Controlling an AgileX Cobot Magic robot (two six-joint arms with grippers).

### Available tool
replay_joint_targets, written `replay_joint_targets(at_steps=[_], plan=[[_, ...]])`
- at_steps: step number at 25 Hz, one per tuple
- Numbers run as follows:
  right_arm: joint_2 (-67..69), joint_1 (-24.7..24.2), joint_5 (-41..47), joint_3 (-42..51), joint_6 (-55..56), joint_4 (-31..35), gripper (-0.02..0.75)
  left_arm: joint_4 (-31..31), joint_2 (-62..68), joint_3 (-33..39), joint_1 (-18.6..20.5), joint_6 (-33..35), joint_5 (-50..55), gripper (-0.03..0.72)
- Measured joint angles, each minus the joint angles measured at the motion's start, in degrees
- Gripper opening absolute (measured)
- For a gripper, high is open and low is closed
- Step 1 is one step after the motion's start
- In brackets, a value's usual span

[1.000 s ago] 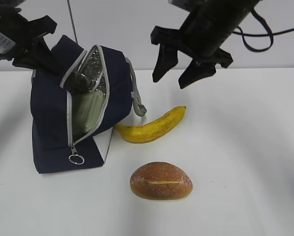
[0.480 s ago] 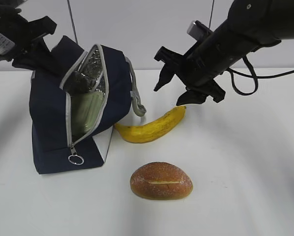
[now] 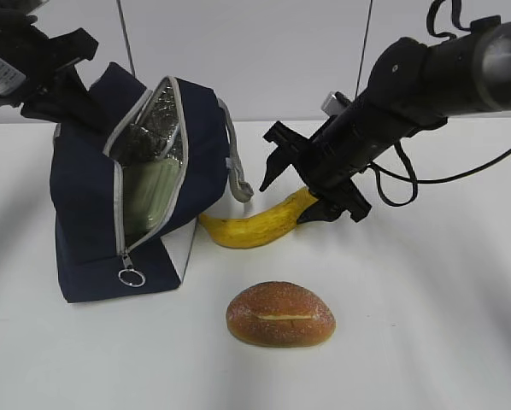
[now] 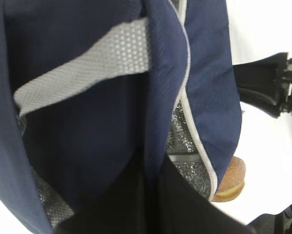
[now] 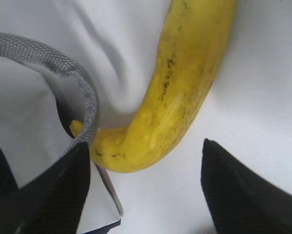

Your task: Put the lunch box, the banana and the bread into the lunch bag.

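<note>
The navy-blue boxy fabric lunch bag (image 3: 110, 205) is sitting at the table's left, holding the green-lidded glass lunch box (image 3: 150, 198) inside. The curved yellow banana (image 3: 255, 222) is lying just right of it, and the oval golden-brown bread bun (image 3: 280, 314) is resting in front of the banana

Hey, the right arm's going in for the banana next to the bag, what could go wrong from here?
1. The right pincer is open around the banana, but the grey strap lies beside one finger; closing might snag it and tug the lunch bag.
2. The grasp looks to be near the banana's end, so it may swing or slip when lifted.
3. The left pincer holds the bag's flap; a tug might narrow the opening.
</note>
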Motion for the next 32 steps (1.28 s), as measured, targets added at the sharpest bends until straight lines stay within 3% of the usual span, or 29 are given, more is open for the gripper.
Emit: replay_joint_targets(at_steps=[5,17,26,32], plan=[[2.7,0.0,0.5,-2.3,0.2,1.9,0.562,0.0,0.0,0.0,0.0,0.0,0.1,-0.003],[7.9,0.0,5.6,-8.6,1.6,2.2,0.566,-0.7,0.0,0.0,0.0,0.0,0.1,-0.003],[8.7,-0.1,6.2,-9.1,9.4,-5.7,0.565,-0.8,0.0,0.0,0.0,0.0,0.2,-0.003],[8.9,-0.1,6.0,-9.3,11.1,-6.8,0.565,-0.8,0.0,0.0,0.0,0.0,0.2,-0.003]])
